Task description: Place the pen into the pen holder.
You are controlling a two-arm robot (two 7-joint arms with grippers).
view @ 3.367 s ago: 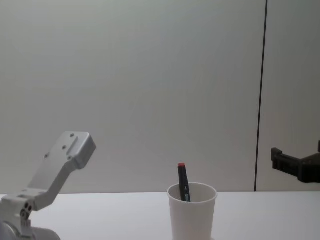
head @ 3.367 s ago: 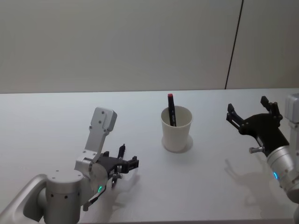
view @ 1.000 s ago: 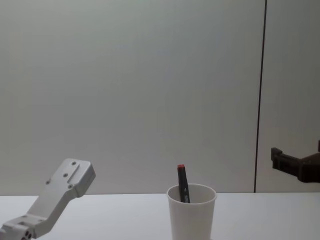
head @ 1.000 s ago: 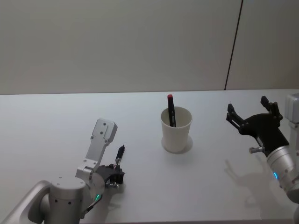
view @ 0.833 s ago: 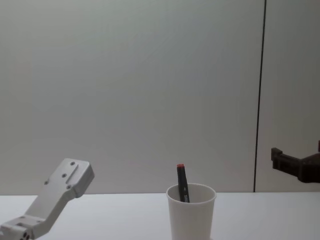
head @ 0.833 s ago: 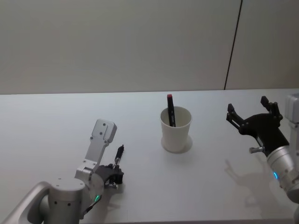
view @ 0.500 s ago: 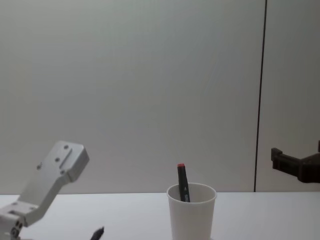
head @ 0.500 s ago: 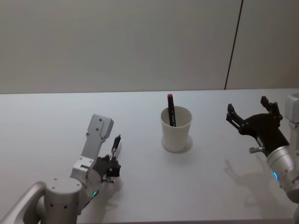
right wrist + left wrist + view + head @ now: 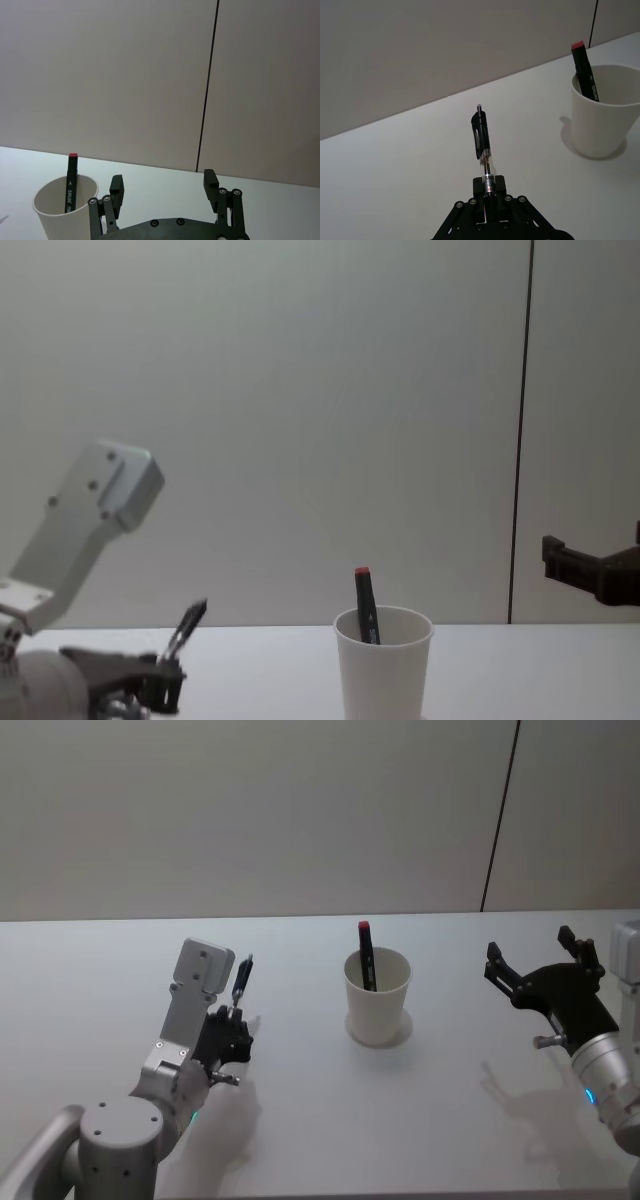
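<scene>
- Left gripper [image 9: 233, 1018] pinches the pen [image 9: 242, 978] by its lower end, clear of the table [image 9: 450, 1120] and well left of the pen holder [image 9: 378, 1005].
- Pen holder contains a red-capped marker [image 9: 366, 955]; carrying and dropping the pen remain.
- Right gripper [image 9: 530, 952] hangs spread, empty.

Black pen [image 9: 481, 137] held aloft, tilted upward, left of upright white pen holder [image 9: 378, 1010].

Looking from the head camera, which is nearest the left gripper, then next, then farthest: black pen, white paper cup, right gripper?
1. Black pen: held by the left gripper.
2. White paper cup: mid-table.
3. Right gripper: far right, open.
</scene>
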